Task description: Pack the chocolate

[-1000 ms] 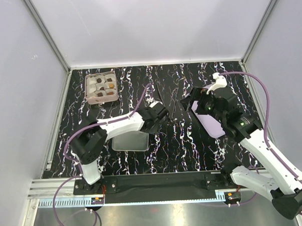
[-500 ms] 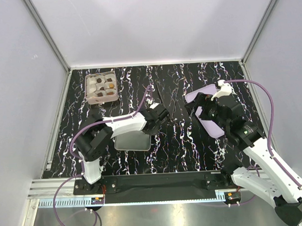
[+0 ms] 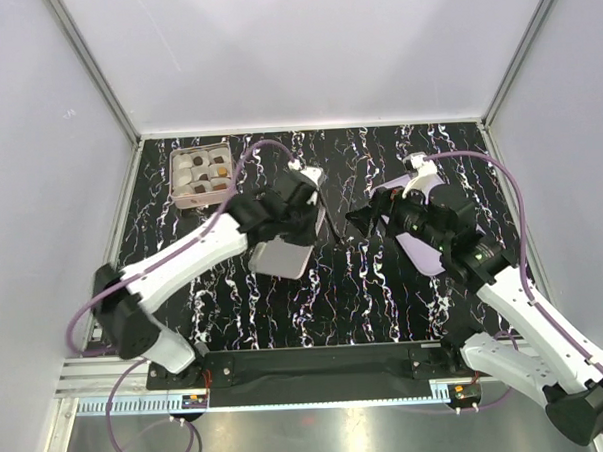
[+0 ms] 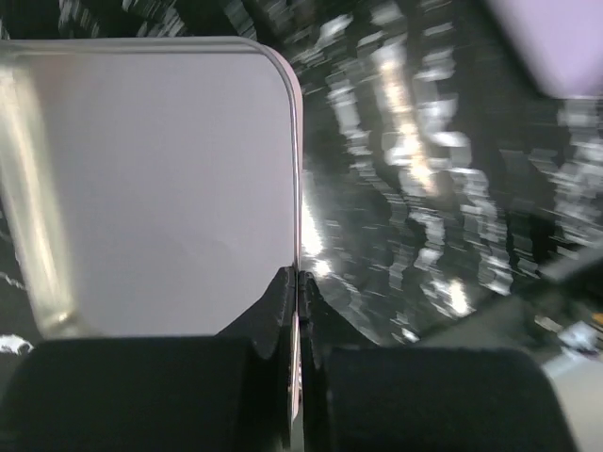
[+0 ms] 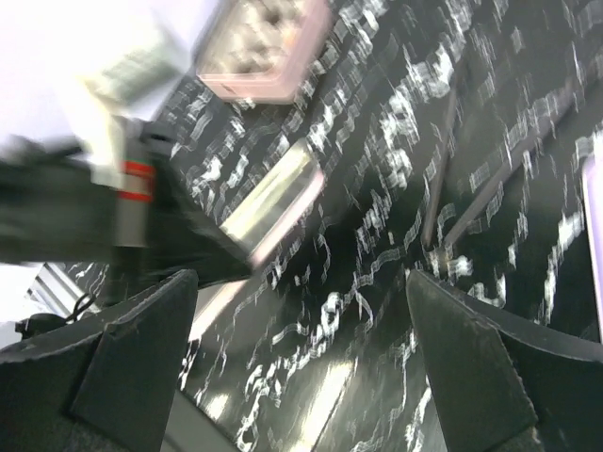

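**Lid Pinched in Left Gripper, Chocolate in Far-Left Tray**

Grips one silver lid (image 3: 281,255) with the left gripper (image 3: 309,224), jaws pressed tight on the rim beside a rounded corner, plain in the left wrist view. Holds the right gripper (image 3: 366,221) spread wide, nothing between its two fingers (image 5: 141,367), facing the lid from close by. Finds the chocolate (image 3: 219,174) in one pink tray (image 3: 204,200) at the far left corner of the black marbled table (image 3: 385,302): nine compartments, nine white paper cups (image 3: 185,163), small brown lumps in them plus one tan-gold, too small for a firm count. Counts two thin black sticks (image 5: 438,179) lying on the table near the right gripper, and one lavender sheet (image 3: 430,258) partly under the right arm.
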Available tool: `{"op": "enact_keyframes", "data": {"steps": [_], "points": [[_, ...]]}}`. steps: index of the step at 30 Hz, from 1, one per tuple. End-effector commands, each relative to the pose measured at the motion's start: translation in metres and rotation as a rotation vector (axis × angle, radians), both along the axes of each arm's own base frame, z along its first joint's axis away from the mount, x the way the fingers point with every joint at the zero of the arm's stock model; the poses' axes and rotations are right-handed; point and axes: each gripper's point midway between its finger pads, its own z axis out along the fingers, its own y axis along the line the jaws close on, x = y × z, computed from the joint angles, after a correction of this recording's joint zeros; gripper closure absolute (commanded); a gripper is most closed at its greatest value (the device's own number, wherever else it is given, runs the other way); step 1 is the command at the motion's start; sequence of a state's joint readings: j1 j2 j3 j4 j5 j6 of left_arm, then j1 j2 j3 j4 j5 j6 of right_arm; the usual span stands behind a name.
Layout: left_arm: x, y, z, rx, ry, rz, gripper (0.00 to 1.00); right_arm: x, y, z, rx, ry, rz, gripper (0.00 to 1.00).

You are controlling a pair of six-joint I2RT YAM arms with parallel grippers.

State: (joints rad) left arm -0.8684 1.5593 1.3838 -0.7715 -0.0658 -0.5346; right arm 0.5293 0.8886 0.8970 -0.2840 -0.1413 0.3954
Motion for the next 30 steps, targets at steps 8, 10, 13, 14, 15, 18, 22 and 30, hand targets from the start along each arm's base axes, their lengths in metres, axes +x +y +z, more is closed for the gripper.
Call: {"op": "enact_keyframes", "data": {"steps": [8, 10, 13, 14, 15, 18, 22, 30], "points": [[-0.066, 0.038, 0.110, -0.262, -0.116, -0.224, 1.00, -0.020, 0.052, 0.106, 0.018, -0.586, 0.438, 0.00], [-0.075, 0.044, 0.107, -0.270, -0.099, -0.245, 1.00, -0.035, 0.060, 0.107, -0.039, -0.708, 0.573, 0.00], [-0.094, 0.053, 0.106, -0.289, -0.095, -0.306, 1.00, -0.063, 0.064, 0.100, -0.094, -0.930, 0.746, 0.01], [-0.101, 0.058, 0.107, -0.303, -0.099, -0.322, 1.00, -0.069, 0.065, 0.104, -0.101, -1.011, 0.773, 0.02], [-0.108, 0.057, 0.109, -0.328, -0.092, -0.350, 1.00, -0.072, 0.066, 0.103, -0.128, -1.076, 0.801, 0.05], [-0.128, 0.057, 0.116, -0.400, -0.094, -0.431, 1.00, -0.072, 0.075, 0.083, -0.192, -1.102, 0.941, 0.17], [-0.138, 0.057, 0.122, -0.441, -0.116, -0.495, 1.00, -0.076, 0.086, 0.075, -0.179, -1.058, 1.129, 0.20], [-0.140, 0.053, 0.129, -0.466, -0.148, -0.541, 1.00, -0.078, 0.097, 0.059, -0.154, -1.017, 1.253, 0.19]]}}
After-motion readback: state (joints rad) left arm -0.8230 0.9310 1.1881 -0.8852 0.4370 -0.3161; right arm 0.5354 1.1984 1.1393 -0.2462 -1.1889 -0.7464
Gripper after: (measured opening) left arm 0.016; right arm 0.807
